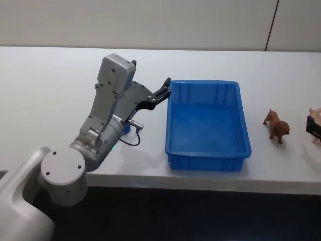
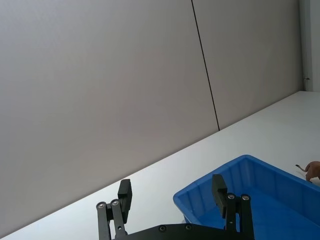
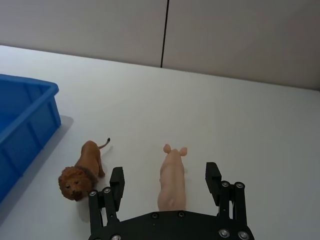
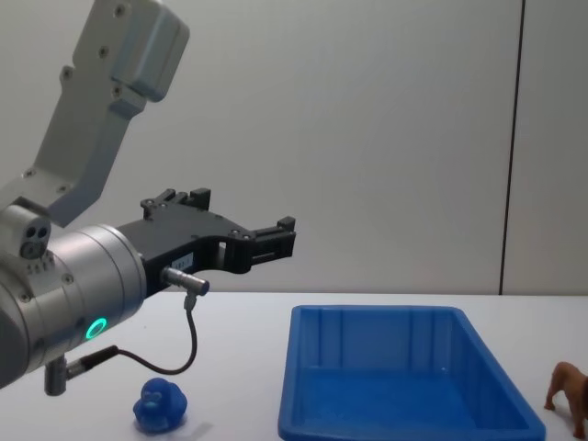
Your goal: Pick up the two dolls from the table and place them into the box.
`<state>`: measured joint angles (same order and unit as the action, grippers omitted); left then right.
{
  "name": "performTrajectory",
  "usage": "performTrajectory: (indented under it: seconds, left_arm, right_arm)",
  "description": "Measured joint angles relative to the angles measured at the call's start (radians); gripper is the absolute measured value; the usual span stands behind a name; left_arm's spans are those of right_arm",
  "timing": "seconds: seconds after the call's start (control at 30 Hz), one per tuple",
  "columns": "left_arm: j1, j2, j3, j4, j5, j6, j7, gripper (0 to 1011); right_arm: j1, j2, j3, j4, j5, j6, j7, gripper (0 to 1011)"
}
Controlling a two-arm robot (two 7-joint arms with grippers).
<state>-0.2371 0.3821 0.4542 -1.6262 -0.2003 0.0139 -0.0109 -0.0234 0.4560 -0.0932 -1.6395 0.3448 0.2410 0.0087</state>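
The blue box (image 1: 244, 118) sits on the white table (image 1: 50, 85) with nothing inside it. A brown four-legged doll (image 1: 277, 125) stands to the right of the box, also seen as the brown doll (image 3: 82, 172) beside my right gripper. The blue duck doll (image 4: 161, 405) rests on the table under my left arm, left of the box. My left gripper (image 1: 165, 88) hovers open and empty above the table, left of the box. My right gripper (image 3: 165, 177) is open and low over the table, its fingers either side of a pink pig figurine (image 3: 172, 175).
The pink pig (image 1: 316, 111) lies on the table, right of the brown doll. A grey wall runs behind the table. Bare tabletop stretches behind and to the left of the box.
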Motion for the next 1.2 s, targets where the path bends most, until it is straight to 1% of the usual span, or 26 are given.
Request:
performTrajectory:
  seconds: [0.43, 0.97, 1.03, 1.07, 1.13, 1.2]
  left_arm:
    - [0.0, 0.0, 0.0, 0.0, 0.0, 0.0, 0.0, 1001]
    - [0.0, 0.0, 0.0, 0.0, 0.0, 0.0, 0.0, 1001]
    - [0.0, 0.0, 0.0, 0.0, 0.0, 0.0, 0.0, 1001]
    - [0.0, 0.0, 0.0, 0.0, 0.0, 0.0, 0.0, 1001]
    - [0.0, 0.0, 0.0, 0.0, 0.0, 0.0, 0.0, 1001]
    - [0.0, 0.0, 0.0, 0.0, 0.0, 0.0, 0.0, 1001]
  right_arm:
    - [0.045, -0.023, -0.005, 0.088, 0.019, 0.016, 0.03, 1000]
    - [0.096, -0.048, -0.011, 0.178, 0.034, 0.035, 0.046, 1000]
    - [0.103, -0.05, -0.011, 0.19, 0.039, 0.036, 0.05, 985]
    - [0.104, -0.051, -0.011, 0.192, 0.04, 0.036, 0.051, 947]
    - [0.108, -0.052, -0.011, 0.199, 0.042, 0.036, 0.054, 921]
    - [0.113, -0.054, -0.01, 0.208, 0.047, 0.036, 0.058, 860]
